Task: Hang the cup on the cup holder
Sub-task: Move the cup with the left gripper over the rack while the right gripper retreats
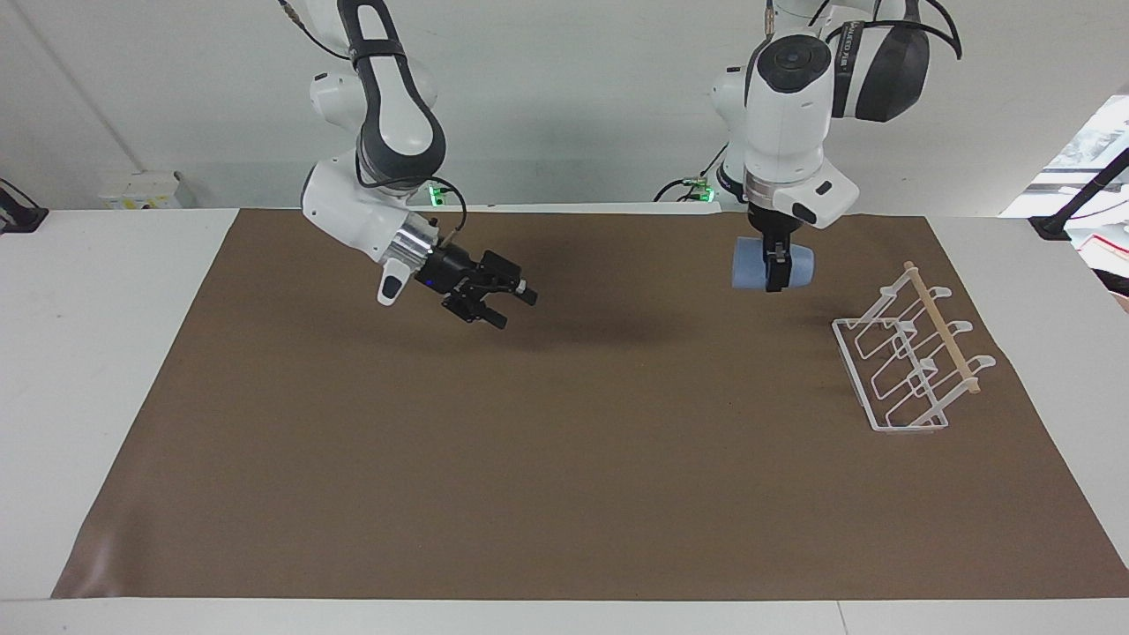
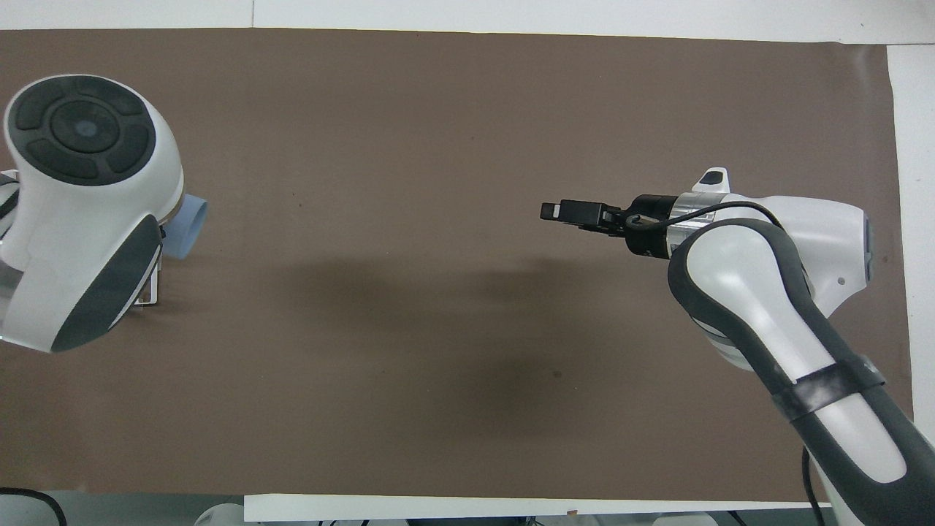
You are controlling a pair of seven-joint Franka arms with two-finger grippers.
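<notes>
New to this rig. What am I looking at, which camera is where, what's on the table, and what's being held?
Two white robot arms, each ending in a two-finger gripper, work at a table covered by a brown mat. One picture looks across the table at the robots; the other looks steeply down from above their end. The left gripper is shut on a small light-blue plastic cup, held on its side in the air above the mat, short of the rack. The white wire cup holder with a wooden rod stands at the left arm's end of the table. The right gripper is open, holds nothing and hangs over the mat.
</notes>
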